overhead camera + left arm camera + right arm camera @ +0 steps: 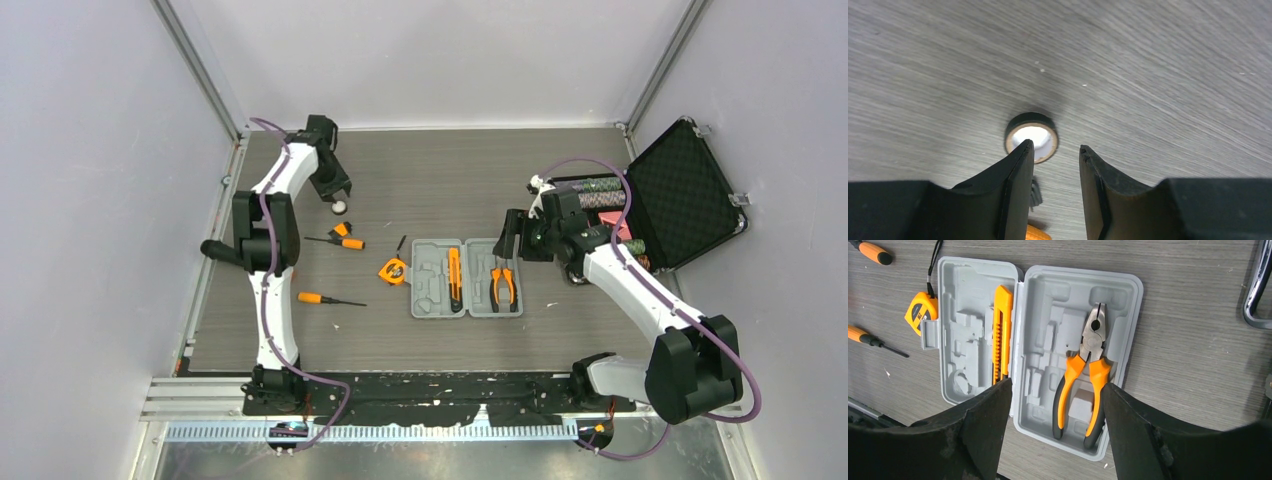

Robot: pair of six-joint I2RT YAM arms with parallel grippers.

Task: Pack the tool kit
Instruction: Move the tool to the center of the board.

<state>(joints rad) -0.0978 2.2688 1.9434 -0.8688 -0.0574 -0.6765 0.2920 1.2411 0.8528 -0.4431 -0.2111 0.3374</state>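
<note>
The grey tool kit case [430, 285] lies open mid-table. Orange-and-black pliers [503, 286] rest in its right half and an orange utility knife [454, 280] in its left half. A yellow tape measure [394, 271] touches the case's left side. Two screwdrivers lie further left. My left gripper [1055, 147] is open low over the table, with a small black tape roll [1031, 137] just beyond its left fingertip and nothing between its fingers. My right gripper [1057, 385] hangs open above the case [1048, 305] and pliers [1085, 370].
A larger black foam-lined case [680, 195] stands open at the back right, with chip rolls inside. Its metal handle [1255, 290] shows in the right wrist view. A small orange piece [341, 229] lies near one of the screwdrivers. Walls close in on three sides.
</note>
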